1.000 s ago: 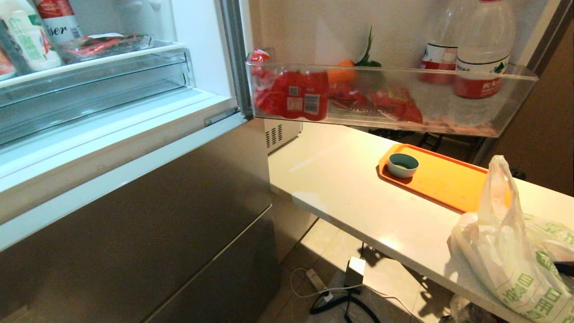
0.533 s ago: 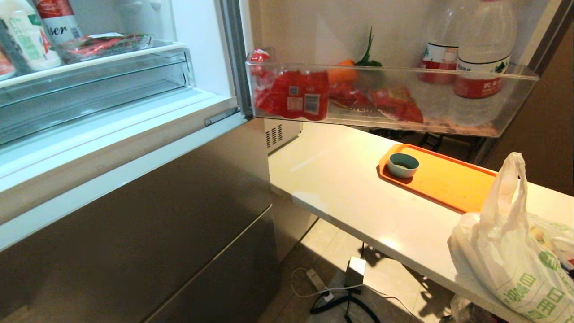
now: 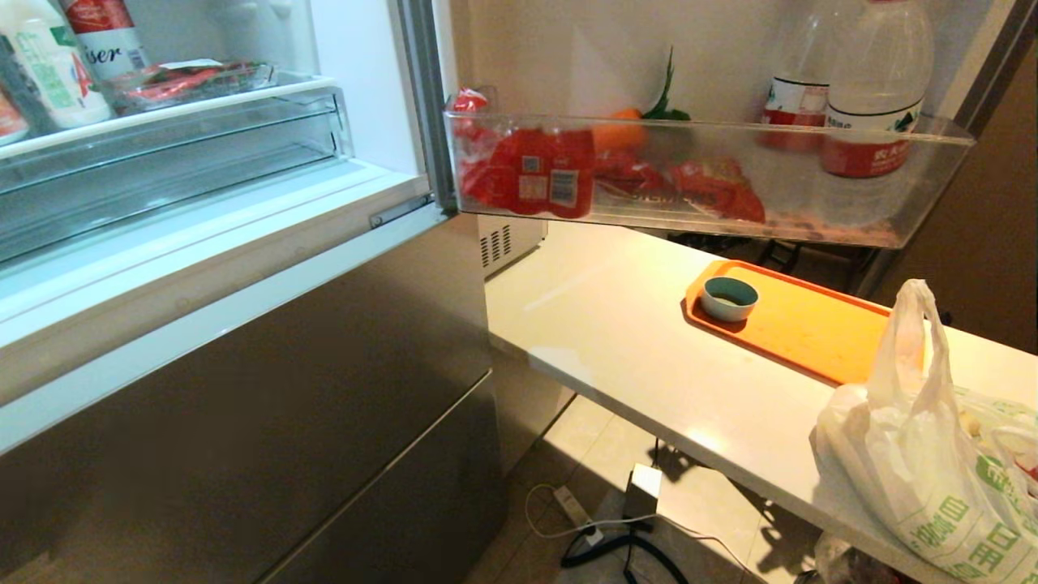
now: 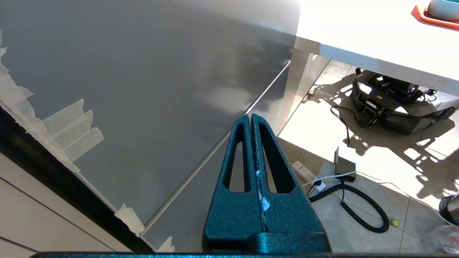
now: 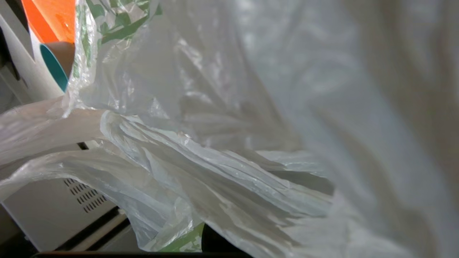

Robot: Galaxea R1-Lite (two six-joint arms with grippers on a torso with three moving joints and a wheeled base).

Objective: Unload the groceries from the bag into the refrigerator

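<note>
The white plastic bag [image 3: 916,462] with green characters sits on the counter's near right end, one tie handle standing upright. A few pale groceries [image 3: 969,422] peek from its mouth at the picture's right edge. The refrigerator [image 3: 243,389] stands at left with its upper door swung open. A white bottle with a green label [image 3: 49,73] stands on its shelf. The bag's crinkled plastic [image 5: 229,143] fills the right wrist view and hides my right gripper. My left gripper [image 4: 251,116] is shut and empty, parked before the refrigerator's lower doors [image 4: 143,89].
The open door's clear bin [image 3: 705,174] holds red packs, a carrot and water bottles, and overhangs the counter [image 3: 616,324]. An orange tray [image 3: 803,324] carries a teal bowl [image 3: 728,298]. A silver vented box [image 3: 507,243] stands behind. Cables [image 3: 616,535] lie on the floor.
The bag's upright handle has swayed right and partly back. Its right side has opened, showing contents. A dark part at the head view's right edge no longer shows. The left arm is unmoved.
</note>
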